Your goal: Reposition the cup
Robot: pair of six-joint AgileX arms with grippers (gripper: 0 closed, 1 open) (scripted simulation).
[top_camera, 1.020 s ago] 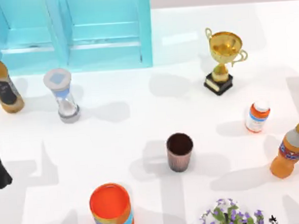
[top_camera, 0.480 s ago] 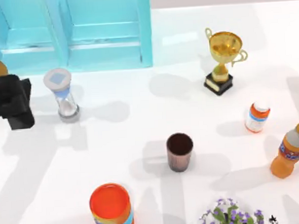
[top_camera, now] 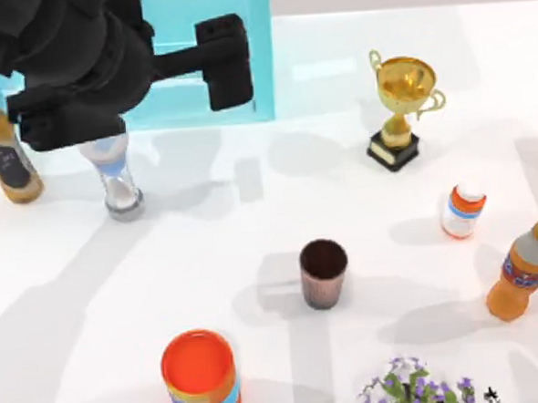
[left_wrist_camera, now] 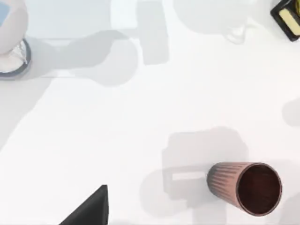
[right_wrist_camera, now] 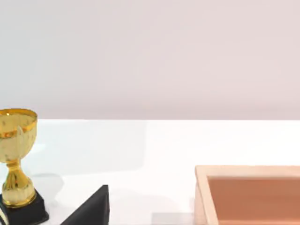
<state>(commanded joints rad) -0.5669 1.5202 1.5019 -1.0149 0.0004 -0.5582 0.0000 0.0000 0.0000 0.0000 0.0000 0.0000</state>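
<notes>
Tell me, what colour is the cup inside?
Dark brown inside the cup, clearest in the left wrist view.

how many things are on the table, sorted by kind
Bottles: 3: tall brown-juice bottle, small white-capped orange bottle, orange bottle with a gold cap
Cups: 1: ribbed pinkish-brown tumbler
Cans: 1: wide orange can
Trophies: 1: gold trophy on a black base
Hourglasses: 1: blue-capped sand timer
Plants: 1: purple-flowered plant
Total: 8

Left arm (top_camera: 87,66) covers hourglass (top_camera: 120,188) top | flowers (top_camera: 418,391) cut by bottom edge | tray (right_wrist_camera: 248,194) cut off at corner
</notes>
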